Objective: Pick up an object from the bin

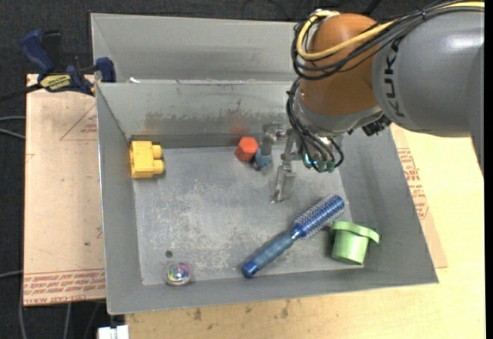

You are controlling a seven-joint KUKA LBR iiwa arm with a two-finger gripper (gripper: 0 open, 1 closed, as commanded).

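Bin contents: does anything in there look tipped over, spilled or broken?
Only the green cup in the lower right corner of the bin seems tipped on its side, beside the blue hairbrush. Nothing looks spilled or broken.

Dark letters "KUK", probably KUKA, running down the grey arm (443, 60)

You will find a small orange cylinder (246, 148) standing upright, up and left of the blue hairbrush (294, 235), which lies slantwise, bristle end uppermost. A small blue piece (264, 160) sits just beside the cylinder, on its brush side.
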